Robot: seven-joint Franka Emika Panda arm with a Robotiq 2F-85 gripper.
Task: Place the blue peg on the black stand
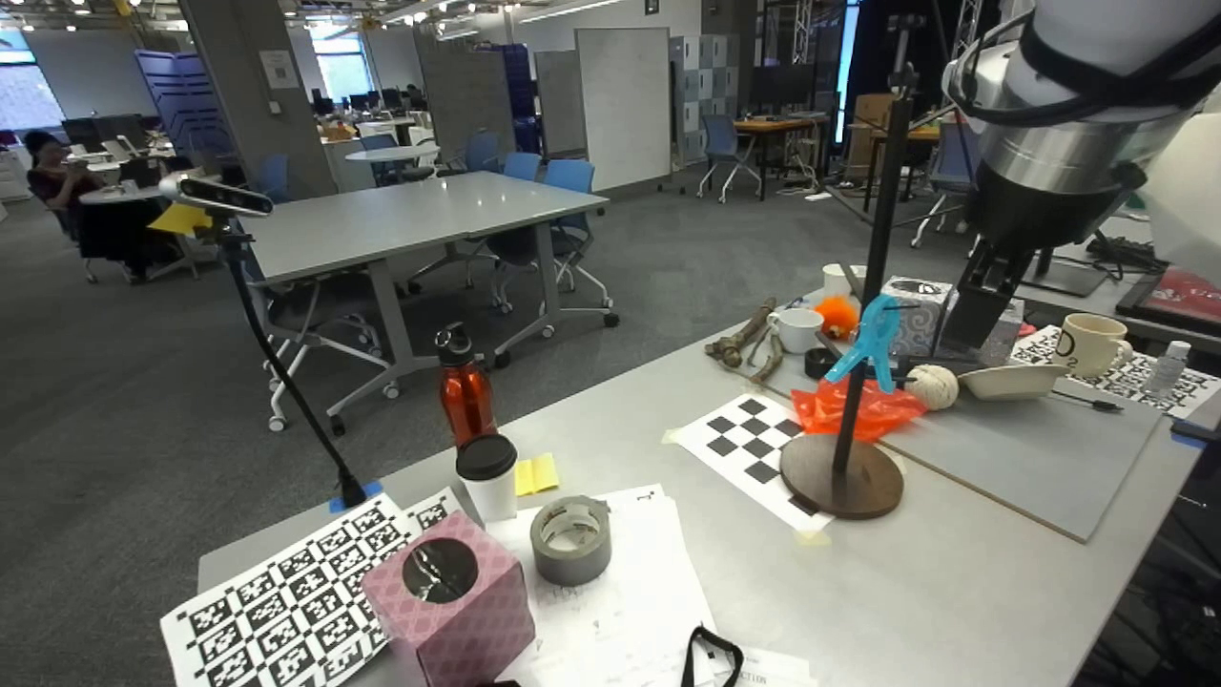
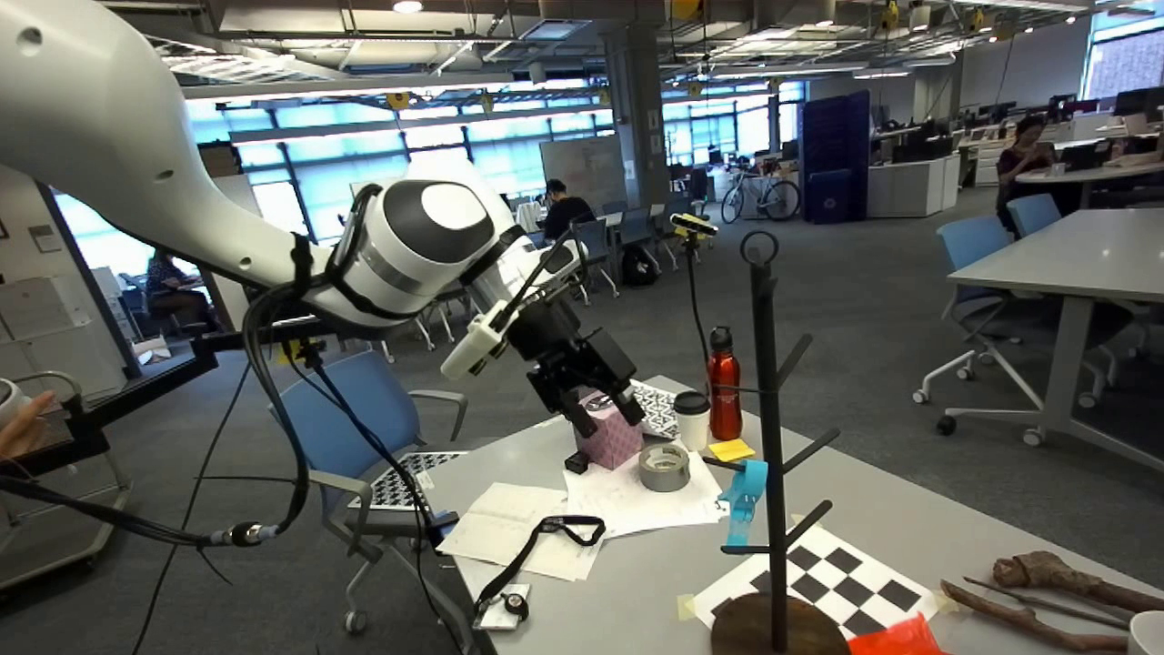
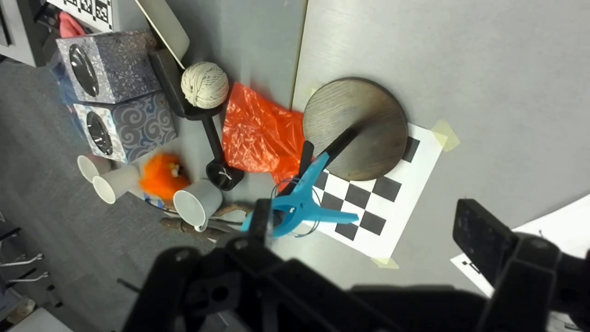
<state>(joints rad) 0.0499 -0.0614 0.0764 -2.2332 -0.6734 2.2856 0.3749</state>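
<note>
The blue peg is a light-blue clamp [image 1: 873, 342]. In an exterior view [image 2: 746, 496] it hangs at a side branch of the black stand, beside the pole. In the wrist view the blue peg [image 3: 299, 207] overlaps the pole, partly hidden behind a finger. The black stand has a tall thin pole [image 1: 887, 210] with short branches [image 2: 769, 382]; its round dark base [image 3: 355, 129] is on the table. My gripper [image 3: 364, 214] is open, with nothing between its fingers. In an exterior view the gripper [image 2: 607, 420] is above the table, apart from the stand.
A checkerboard sheet [image 3: 382, 216] lies by the base, and a red plastic bag [image 3: 260, 133] beside it. A string ball [image 3: 205, 85], tissue boxes [image 3: 145, 122] and mugs [image 3: 198, 203] stand nearby. A tape roll [image 1: 572, 549] and a pink box [image 1: 458, 601] stand at another end.
</note>
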